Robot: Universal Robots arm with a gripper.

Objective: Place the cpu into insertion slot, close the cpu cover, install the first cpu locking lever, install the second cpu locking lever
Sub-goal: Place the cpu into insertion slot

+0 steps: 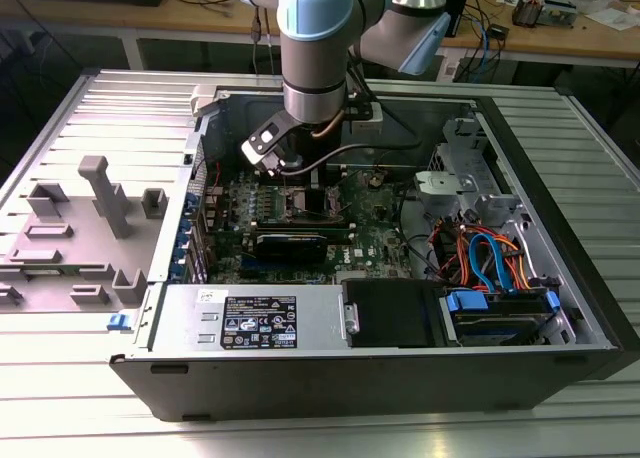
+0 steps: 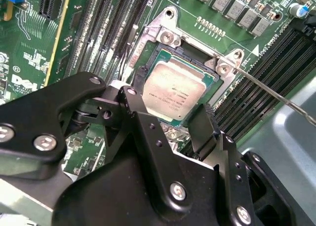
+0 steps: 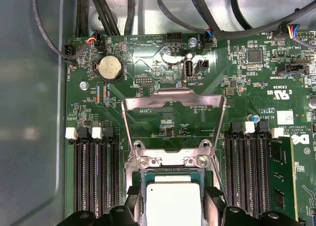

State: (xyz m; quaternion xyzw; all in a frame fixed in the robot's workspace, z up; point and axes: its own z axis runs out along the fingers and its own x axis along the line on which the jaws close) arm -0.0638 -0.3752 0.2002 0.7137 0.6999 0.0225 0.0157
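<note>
In both wrist views the cpu (image 2: 173,90) (image 3: 174,204), a square chip with a silvery top, sits between my black fingers (image 2: 205,125), directly over the insertion slot (image 2: 165,36) (image 3: 168,161). My gripper (image 2: 168,110) (image 3: 173,208) is shut on its two opposite edges. A dark strip of the socket shows past the chip's far edge. The cpu cover (image 3: 173,95) stands swung open behind the socket, its window showing the green board. A thin wire locking lever (image 2: 276,95) lies released beside the socket. In the exterior view the gripper (image 1: 300,173) reaches down into the open computer case.
Long black memory slots (image 3: 94,171) (image 3: 247,167) flank the socket. Black cables (image 3: 98,14) hang along the board's far edge. In the exterior view, orange and blue cables (image 1: 490,258) and a drive bay fill the case's right, with grey fixtures (image 1: 100,193) on the left.
</note>
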